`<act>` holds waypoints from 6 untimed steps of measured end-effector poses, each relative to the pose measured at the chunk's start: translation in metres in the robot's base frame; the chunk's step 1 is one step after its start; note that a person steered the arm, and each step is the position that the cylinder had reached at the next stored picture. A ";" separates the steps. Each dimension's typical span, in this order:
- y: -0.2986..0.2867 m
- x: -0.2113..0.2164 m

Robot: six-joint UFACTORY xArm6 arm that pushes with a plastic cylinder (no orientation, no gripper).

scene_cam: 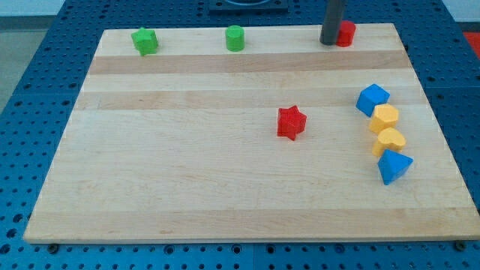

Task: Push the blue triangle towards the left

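The blue triangle (pixel 394 166) lies at the view's right, near the board's right edge, at the bottom of a short column of blocks. Just above it sit two yellow blocks (pixel 390 140) (pixel 384 118), touching each other, and above them a blue cube-like block (pixel 372 99). My tip (pixel 328 42) rests at the view's top, right of centre, far above the blue triangle. It stands right against the left side of a red block (pixel 346 33), which it partly hides.
A red star (pixel 292 122) lies near the board's middle, left of the column. A green star-like block (pixel 145 41) and a green cylinder (pixel 235 38) sit along the top edge. The wooden board (pixel 187 165) lies on a blue perforated table.
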State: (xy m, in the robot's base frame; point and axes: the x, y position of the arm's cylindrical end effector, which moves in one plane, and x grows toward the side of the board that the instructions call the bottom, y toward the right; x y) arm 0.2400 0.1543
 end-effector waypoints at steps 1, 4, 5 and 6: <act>0.000 0.000; -0.040 0.050; -0.044 0.061; -0.044 0.061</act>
